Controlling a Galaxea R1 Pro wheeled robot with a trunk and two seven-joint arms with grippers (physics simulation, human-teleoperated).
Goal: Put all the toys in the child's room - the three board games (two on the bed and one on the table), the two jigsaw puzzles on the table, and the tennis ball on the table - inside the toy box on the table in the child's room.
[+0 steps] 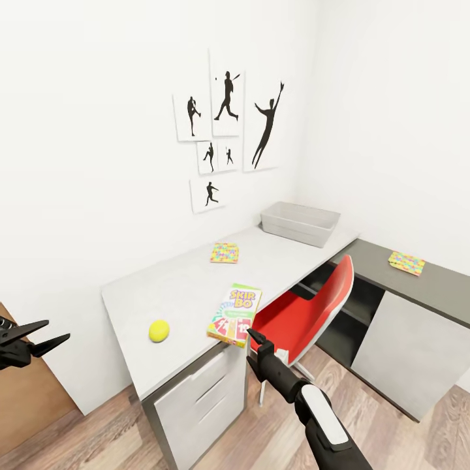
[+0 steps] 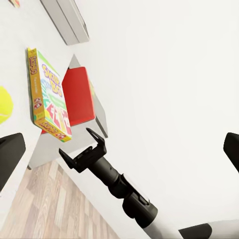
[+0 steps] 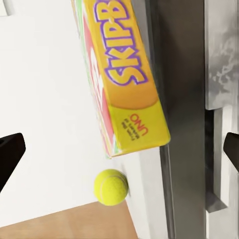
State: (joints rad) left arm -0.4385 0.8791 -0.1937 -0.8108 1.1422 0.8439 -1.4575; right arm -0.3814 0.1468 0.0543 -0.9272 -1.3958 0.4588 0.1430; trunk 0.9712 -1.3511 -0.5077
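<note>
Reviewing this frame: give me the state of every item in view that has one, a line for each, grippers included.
Yellow-green-red SKIP-BO board game box: flat on the desk, one corner past the front edge.
Yellow tennis ball: resting on the desk, untouched.
Multicoloured jigsaw puzzle box: flat on the pale grey desk top.
Second jigsaw puzzle box: flat on the dark grey cabinet top.
Pale grey plastic toy box: upright; inside hidden.
Left gripper: open, empty.
Right gripper: open, just below the SKIP-BO box.
</note>
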